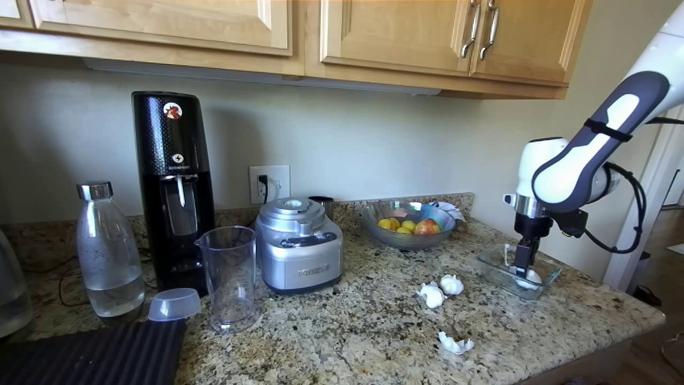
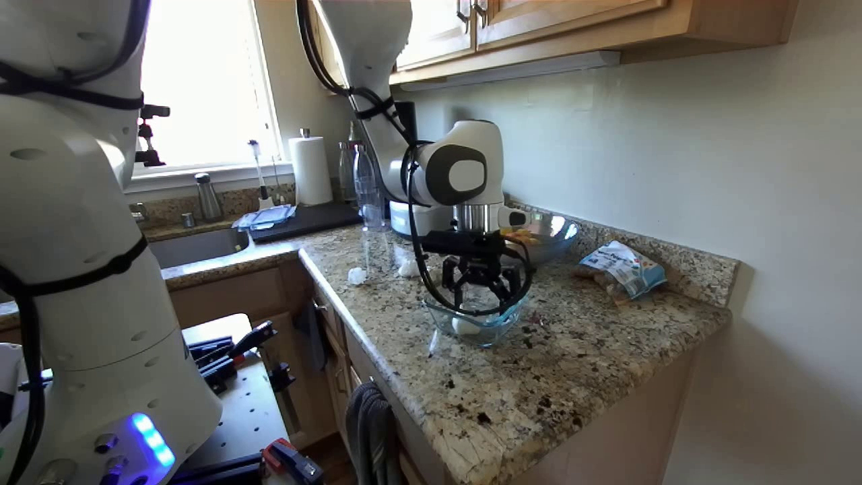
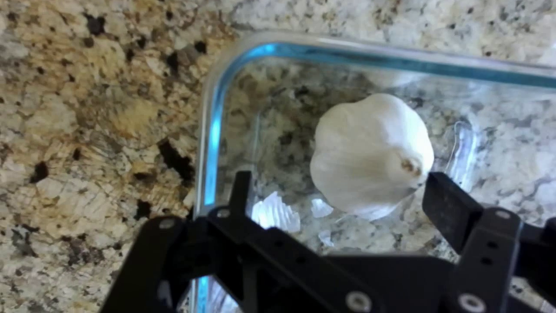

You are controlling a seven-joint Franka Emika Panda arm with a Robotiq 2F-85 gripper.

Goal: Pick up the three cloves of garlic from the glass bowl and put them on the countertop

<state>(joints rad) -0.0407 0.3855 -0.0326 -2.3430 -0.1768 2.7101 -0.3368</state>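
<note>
One whitish garlic [image 3: 369,152] lies in the clear glass bowl [image 3: 213,143], near its corner. It also shows in both exterior views [image 1: 529,280] [image 2: 465,326]. The other two garlics [image 1: 451,284] [image 1: 432,295] lie close together on the speckled granite countertop [image 1: 347,342], beside the bowl. My gripper [image 3: 339,182] is open, lowered into the bowl, with its fingers wide apart. The garlic sits between and ahead of the fingertips, closer to the right one. I cannot tell whether that fingertip touches it. In an exterior view my gripper [image 1: 522,262] partly hides the garlic.
Garlic skin [image 3: 276,213] lies in the bowl, and a larger piece [image 1: 455,344] on the countertop. A fruit bowl [image 1: 409,238] stands by the wall. A food processor [image 1: 302,251] and clear beaker [image 1: 230,283] stand farther along. A snack bag [image 2: 623,268] lies behind the arm.
</note>
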